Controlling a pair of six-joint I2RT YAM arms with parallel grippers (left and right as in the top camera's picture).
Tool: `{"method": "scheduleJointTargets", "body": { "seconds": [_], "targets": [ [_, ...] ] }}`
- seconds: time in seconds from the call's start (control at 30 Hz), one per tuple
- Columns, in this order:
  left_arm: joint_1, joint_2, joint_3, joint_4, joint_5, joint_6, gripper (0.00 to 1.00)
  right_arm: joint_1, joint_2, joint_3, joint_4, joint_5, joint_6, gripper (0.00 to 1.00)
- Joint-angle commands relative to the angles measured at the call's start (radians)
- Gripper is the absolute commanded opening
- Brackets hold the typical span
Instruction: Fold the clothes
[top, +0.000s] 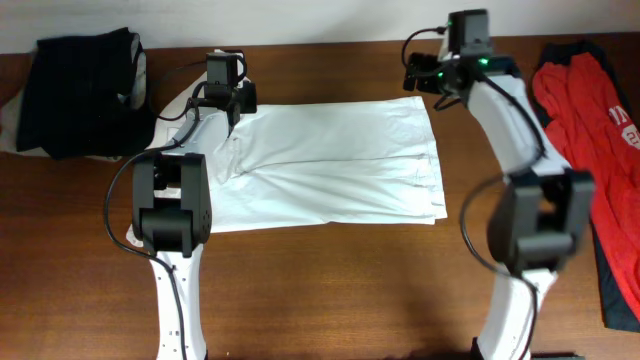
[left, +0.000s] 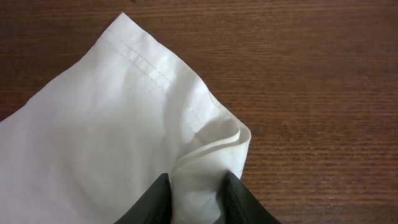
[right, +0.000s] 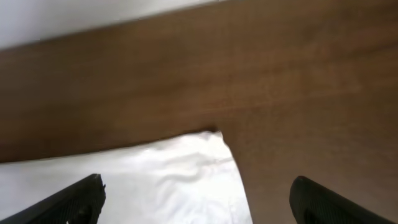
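the white t-shirt (top: 330, 165) is lying flat across the surface (top: 330, 290). the left hand (left: 198, 185) is pinching its bunched corner; the right hand (right: 199, 190) is hanging wide open over the opposite corner. such a shallow pinch is risking slipping off, or lifting only one layer and skewing the fold.

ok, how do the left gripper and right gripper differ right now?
The left gripper is closed narrow on a bunched fold of the white T-shirt; the right gripper stands wide open, holding nothing. The left gripper is down in the fabric; the right gripper sits over a flat corner, not visibly touching it. Both are at the shirt's far edge.
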Motion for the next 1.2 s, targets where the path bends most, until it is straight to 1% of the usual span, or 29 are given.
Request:
{"method": "scheduleJointTargets", "body": {
  "seconds": [0.0,0.13,0.2,0.3,0.37,0.57,0.6,0.63,0.67,0.73,0.77,0.87,0.9,0.93,1.0,1.07,1.17],
  "targets": [
    [0.006,0.023,-0.013,-0.038,0.001,0.008,0.28,0.005,0.161,0.118,-0.041,-0.006,-0.016,0.99],
    [0.006,0.023,-0.013,-0.039,0.001,0.008,0.28,0.015,0.234,0.13,-0.024,-0.006,-0.013,1.0],
    [0.006,0.023,-0.013,-0.039,0.001,0.008,0.28,0.023,0.247,0.13,-0.008,-0.006,-0.013,0.94],
    [0.006,0.023,-0.013,-0.047,0.0,0.008,0.28,0.03,0.252,0.129,0.006,-0.006,-0.013,0.92],
    [0.006,0.023,-0.013,-0.056,0.001,0.008,0.28,0.031,0.26,0.129,0.009,-0.006,-0.012,0.81],
    [0.006,0.023,-0.013,-0.057,0.0,0.008,0.28,0.031,0.308,0.129,0.037,-0.002,-0.013,0.81],
    [0.006,0.023,-0.013,-0.057,0.0,0.008,0.28,0.031,0.311,0.129,0.04,-0.002,-0.012,0.79],
    [0.006,0.023,-0.013,-0.057,0.0,0.008,0.28,0.031,0.311,0.129,0.039,0.0,-0.012,0.73],
    [0.006,0.023,-0.013,-0.056,0.0,0.008,0.28,0.031,0.311,0.129,0.037,0.005,-0.012,0.6],
    [0.006,0.023,-0.013,-0.053,0.0,0.008,0.23,0.031,0.311,0.129,0.027,0.021,-0.011,0.4],
    [0.006,0.023,-0.013,-0.053,0.0,0.008,0.23,0.031,0.311,0.129,0.019,0.024,-0.011,0.32],
    [0.006,0.023,-0.013,-0.053,0.0,0.008,0.23,0.029,0.311,0.129,0.002,0.027,-0.007,0.15],
    [0.006,0.022,-0.013,-0.048,0.0,0.009,0.23,0.026,0.31,0.13,-0.016,0.063,0.023,0.08],
    [0.006,0.019,-0.012,-0.046,0.0,0.008,0.24,0.021,0.304,0.131,-0.034,0.092,0.041,0.04],
    [0.006,0.01,-0.012,-0.051,0.0,0.008,0.24,0.01,0.296,0.137,-0.062,0.099,0.045,0.04],
    [0.006,-0.004,-0.012,-0.05,0.0,0.008,0.26,-0.006,0.281,0.151,-0.1,0.098,0.086,0.04],
    [0.006,-0.046,-0.012,-0.058,-0.001,0.008,0.24,-0.025,0.257,0.163,-0.145,0.091,0.12,0.04]
  ]
}}
